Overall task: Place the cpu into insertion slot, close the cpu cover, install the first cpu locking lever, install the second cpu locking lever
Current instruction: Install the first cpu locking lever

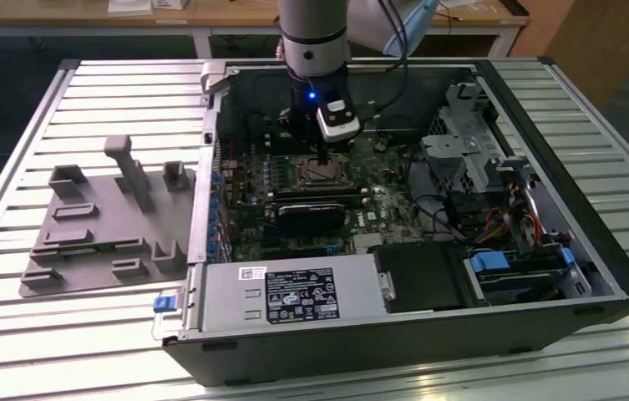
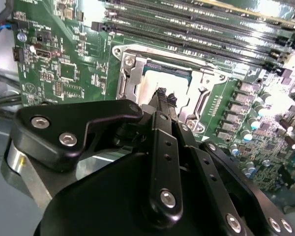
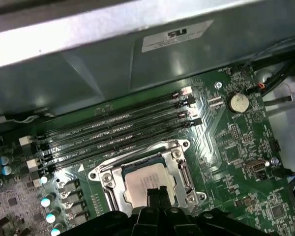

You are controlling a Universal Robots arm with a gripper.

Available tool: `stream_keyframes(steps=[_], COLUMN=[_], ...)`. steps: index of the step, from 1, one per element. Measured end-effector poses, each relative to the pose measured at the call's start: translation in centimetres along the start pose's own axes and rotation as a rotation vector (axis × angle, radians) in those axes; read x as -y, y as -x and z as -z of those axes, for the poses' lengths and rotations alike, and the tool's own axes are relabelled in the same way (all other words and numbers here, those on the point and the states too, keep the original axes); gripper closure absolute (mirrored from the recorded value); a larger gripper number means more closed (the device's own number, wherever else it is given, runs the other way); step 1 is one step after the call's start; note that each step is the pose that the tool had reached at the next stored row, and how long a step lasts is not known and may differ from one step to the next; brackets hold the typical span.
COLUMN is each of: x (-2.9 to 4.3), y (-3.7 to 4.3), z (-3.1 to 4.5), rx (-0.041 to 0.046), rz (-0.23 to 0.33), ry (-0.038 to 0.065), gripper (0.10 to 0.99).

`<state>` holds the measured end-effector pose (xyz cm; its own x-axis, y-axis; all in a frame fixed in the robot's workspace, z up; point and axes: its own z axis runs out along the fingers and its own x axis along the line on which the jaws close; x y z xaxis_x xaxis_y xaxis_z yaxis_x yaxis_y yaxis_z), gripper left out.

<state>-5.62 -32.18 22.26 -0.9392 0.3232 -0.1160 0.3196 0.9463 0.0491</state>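
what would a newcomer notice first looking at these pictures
An open computer case lies on a slatted metal table, with the robot arm reaching down into it. The gripper hangs right over the cpu, which sits in the insertion slot with the cpu cover framing it. A grey moulded tray lies beside the case at the exterior view's left.

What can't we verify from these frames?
- The cpu near edge, in both wrist views: covered by the hand.
- Locking levers' state: they look lowered beside the cpu cover, but whether they are fully hooked is not certain.
- The insertion slot in the exterior view: too small to read, partly behind the arm.
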Motion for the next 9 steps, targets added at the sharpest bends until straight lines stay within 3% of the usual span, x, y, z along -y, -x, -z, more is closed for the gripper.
stream_keyframes(steps=[4, 9], x=[0.0, -0.03], y=[0.01, 0.08], z=[0.08, 0.69], rx=[-0.0015, -0.0017], rz=[0.031, 0.035], ry=[0.004, 0.004], gripper=[0.984, 0.984])
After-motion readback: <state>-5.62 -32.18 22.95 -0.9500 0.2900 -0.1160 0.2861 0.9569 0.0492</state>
